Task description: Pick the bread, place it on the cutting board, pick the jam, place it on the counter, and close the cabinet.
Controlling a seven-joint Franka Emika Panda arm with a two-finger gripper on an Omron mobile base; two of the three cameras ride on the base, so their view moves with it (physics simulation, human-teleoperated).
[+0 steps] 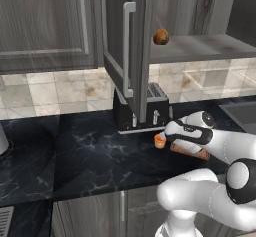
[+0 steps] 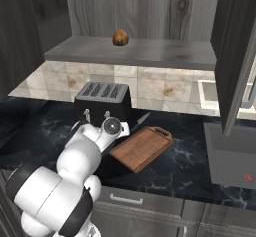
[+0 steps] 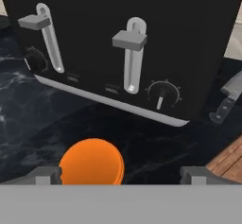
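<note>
Black marble counter (image 1: 75, 156): jam (image 1: 159, 141) set down before toaster (image 1: 142, 106), between spread, empty fingers of gripper (image 3: 120, 176). Bread (image 1: 161, 36) left on cabinet (image 1: 195, 47) shelf. Withdrawal judged next.

cutting board (image 1: 192, 152) half behind arm

Beige tiled backsplash (image 1: 60, 88), black toaster (image 2: 103, 97)
</note>
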